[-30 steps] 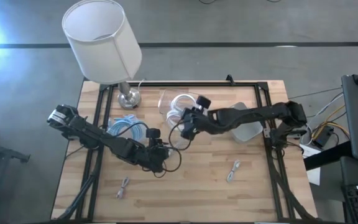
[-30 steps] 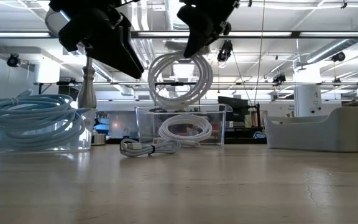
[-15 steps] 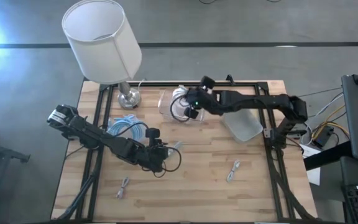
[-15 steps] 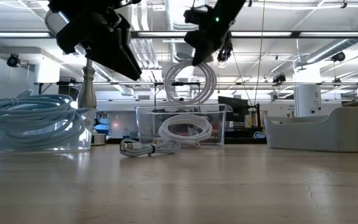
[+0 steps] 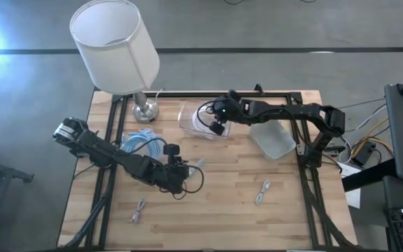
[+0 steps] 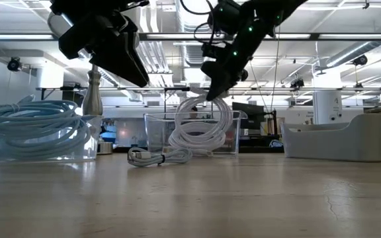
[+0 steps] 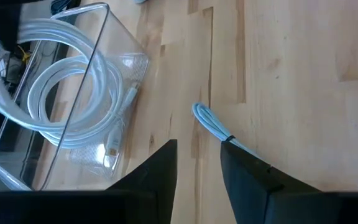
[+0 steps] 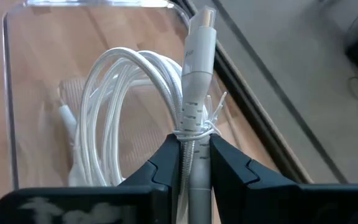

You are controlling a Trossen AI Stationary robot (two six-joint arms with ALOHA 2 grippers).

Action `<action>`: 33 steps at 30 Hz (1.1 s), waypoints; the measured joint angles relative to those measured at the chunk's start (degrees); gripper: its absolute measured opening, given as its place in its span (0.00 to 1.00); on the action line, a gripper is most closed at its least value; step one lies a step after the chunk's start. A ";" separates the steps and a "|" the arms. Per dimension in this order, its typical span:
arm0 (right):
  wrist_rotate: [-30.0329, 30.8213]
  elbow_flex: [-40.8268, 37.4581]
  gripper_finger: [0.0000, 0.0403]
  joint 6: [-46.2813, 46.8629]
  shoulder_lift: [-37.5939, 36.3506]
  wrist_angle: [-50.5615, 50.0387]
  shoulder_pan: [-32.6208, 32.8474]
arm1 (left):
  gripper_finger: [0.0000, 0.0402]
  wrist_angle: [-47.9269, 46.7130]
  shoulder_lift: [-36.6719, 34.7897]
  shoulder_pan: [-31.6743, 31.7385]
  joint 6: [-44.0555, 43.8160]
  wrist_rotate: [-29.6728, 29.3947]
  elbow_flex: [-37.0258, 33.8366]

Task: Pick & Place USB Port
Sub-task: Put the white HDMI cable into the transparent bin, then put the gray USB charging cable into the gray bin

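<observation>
My right gripper (image 5: 214, 123) is over the clear box (image 5: 196, 120) at the table's far side, shut on a coiled white USB cable (image 6: 200, 125). The coil hangs down between the box's walls (image 6: 152, 135), where another white coil (image 7: 67, 106) lies. My left gripper (image 5: 189, 170) hovers open mid-table, tilted down. A thin pale cable (image 7: 211, 122) lies on the wood just ahead of its fingers (image 7: 166, 171); whether it touches them I cannot tell. My right gripper pinches the white cable's tied bundle (image 8: 194, 134) between its two fingers, just behind the plug (image 8: 201, 28), which sticks out past the fingertips. The fingers slant down from the table's right. The loops (image 8: 123, 118) hang slack below the fingers, inside the clear box.
A second clear box with pale blue cable (image 5: 143, 147) stands left of centre. A lamp (image 5: 115, 43) with its metal base (image 5: 145, 110) is at the far left. A grey tray (image 5: 275, 140) lies at the right, and small cables (image 5: 139, 209) (image 5: 263, 190) lie near the front.
My right gripper has carried the white coil toward the table's far edge and down over the clear box. The coil hung well above the box rim then; its loops now hang inside the box.
</observation>
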 joint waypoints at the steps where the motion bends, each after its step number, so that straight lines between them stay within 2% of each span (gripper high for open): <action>1: -0.87 -0.70 0.15 0.13 0.00 0.64 -0.19 | 0.31 -0.02 0.00 0.00 -0.04 0.00 0.00; 13: -3.12 -5.69 0.22 1.89 -0.09 3.10 -1.99 | 0.31 0.00 0.00 0.00 -0.14 -0.16 0.00; 21: -3.29 -7.07 0.32 1.47 -0.09 3.27 -2.23 | 0.31 0.04 0.00 0.00 -0.13 -0.20 0.00; 33: -1.76 -3.54 0.46 0.21 -0.17 0.29 -1.85 | 0.31 -0.27 0.00 0.02 -1.23 -0.17 0.00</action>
